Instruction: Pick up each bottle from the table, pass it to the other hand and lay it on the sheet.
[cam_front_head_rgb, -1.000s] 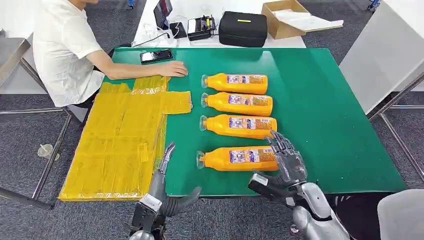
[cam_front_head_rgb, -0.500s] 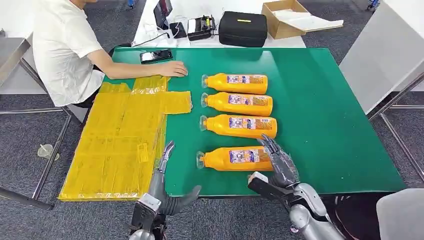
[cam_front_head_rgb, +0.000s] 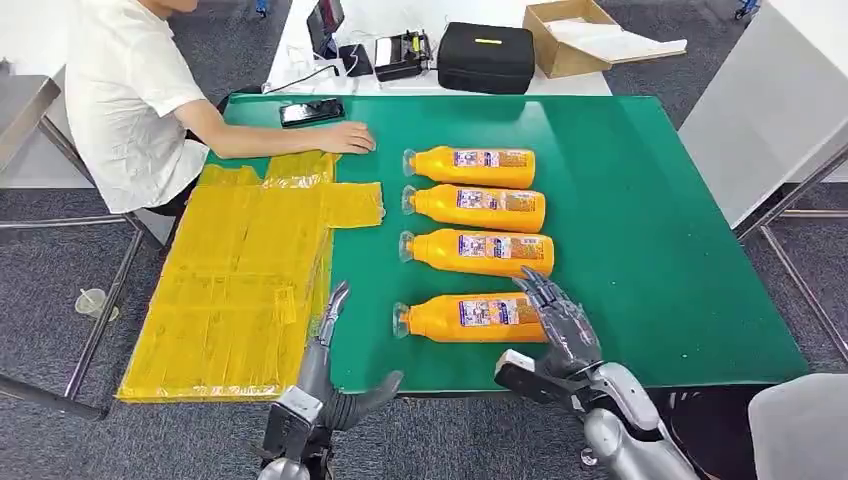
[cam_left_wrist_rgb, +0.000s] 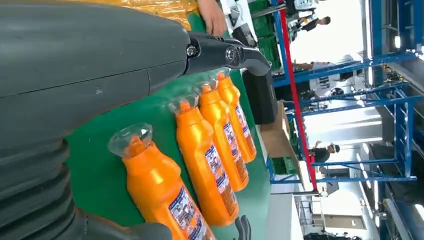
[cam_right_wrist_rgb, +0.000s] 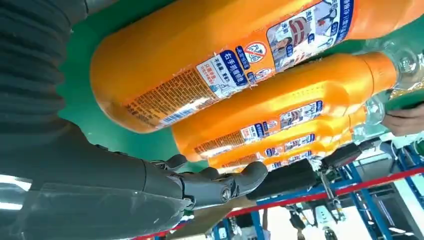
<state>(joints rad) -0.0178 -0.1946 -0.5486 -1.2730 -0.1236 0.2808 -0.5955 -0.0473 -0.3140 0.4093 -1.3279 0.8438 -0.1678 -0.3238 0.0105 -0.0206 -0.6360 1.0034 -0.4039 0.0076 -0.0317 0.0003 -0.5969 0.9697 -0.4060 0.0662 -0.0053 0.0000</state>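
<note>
your right hand (cam_front_head_rgb: 558, 322) sits at the base end of the nearest bottle (cam_front_head_rgb: 470, 317), fingers spread and arched over its bottom, holding nothing yet. in the right wrist view the fingers (cam_right_wrist_rgb: 210, 182) lie apart from the orange body with green mat visible between them, so i judge no contact has been made, though from the head view it is hard to tell whether a fingertip brushes the bottle.

the nearest bottle lies on its side on the green table (cam_front_head_rgb: 650, 230), cap pointing toward the yellow sheet (cam_front_head_rgb: 240, 290), with three more bottles (cam_front_head_rgb: 475, 207) in a row beyond it, all lying the same way.

to grip well, bring the palm down over the lower body near the label, not just the rounded base, where it would likely slip out. wrap the thumb on one side and the fingers on the other before you lift. keep the fingers from pushing the next bottle behind it.

your left hand (cam_front_head_rgb: 330, 365) waits at the near table edge, between the sheet and the bottle, fingers apart and empty. leave the neck end free so it has something to take at the handover.

a person (cam_front_head_rgb: 130, 90) rests a hand (cam_front_head_rgb: 348, 138) on the table beside the sheet's far corner; lay the bottle well short of it.
</note>
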